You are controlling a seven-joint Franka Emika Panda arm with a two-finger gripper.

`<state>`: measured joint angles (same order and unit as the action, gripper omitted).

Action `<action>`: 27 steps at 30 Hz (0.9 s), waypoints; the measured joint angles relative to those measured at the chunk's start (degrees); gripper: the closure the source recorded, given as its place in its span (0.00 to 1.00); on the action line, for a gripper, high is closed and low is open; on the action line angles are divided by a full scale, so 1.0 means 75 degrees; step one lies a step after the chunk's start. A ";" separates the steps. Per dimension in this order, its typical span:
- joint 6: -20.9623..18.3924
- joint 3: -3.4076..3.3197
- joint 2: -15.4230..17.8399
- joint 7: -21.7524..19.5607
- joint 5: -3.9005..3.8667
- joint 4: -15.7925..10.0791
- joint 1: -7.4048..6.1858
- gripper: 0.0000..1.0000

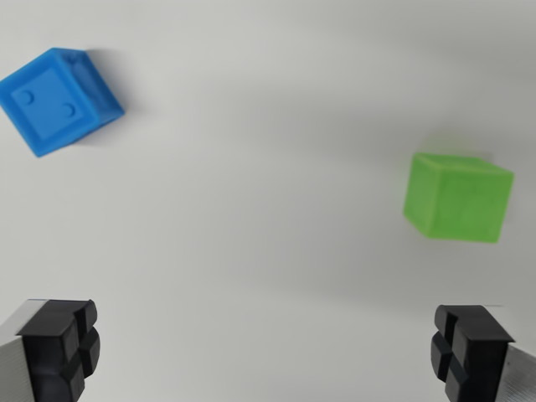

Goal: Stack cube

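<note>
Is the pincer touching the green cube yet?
Apart. In the wrist view the open pincer has bare table between its right finger and the green cube.

A plain white tabletop (268,193) fills the view, softly and evenly lit.

2 cubes: 1 blue cube (57,100), 1 green cube (458,197). 1 pincer (264,352), 2 fingers (60,345).

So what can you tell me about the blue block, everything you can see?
The blue cube sits near the wrist view's upper left on the plain white surface, turned at an angle, not square to the picture. It looks like smooth plastic. Its upper face shows two small round dimples. Its left corner is cut off by the picture edge. Nothing touches it: the green cube sits far off, and the open gripper holds nothing.
</note>
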<state>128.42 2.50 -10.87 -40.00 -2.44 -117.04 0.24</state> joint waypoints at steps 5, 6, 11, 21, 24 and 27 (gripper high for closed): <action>0.0163 0.0085 -0.0162 0.0138 0.0000 -0.0011 -0.0088 0.00; 0.0203 0.0103 -0.0204 0.0170 0.0000 -0.0014 -0.0110 0.00; 0.0373 0.0179 -0.0386 0.0311 -0.0001 -0.0015 -0.0209 0.00; 0.0738 0.0336 -0.0839 0.0631 -0.0060 0.0033 -0.0450 0.00; 0.0845 0.0384 -0.0999 0.0731 -0.0081 0.0078 -0.0527 0.00; 0.0929 0.0423 -0.1132 0.0819 -0.0108 0.0121 -0.0592 0.00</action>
<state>135.39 5.67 -19.36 -33.86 -3.25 -116.14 -4.20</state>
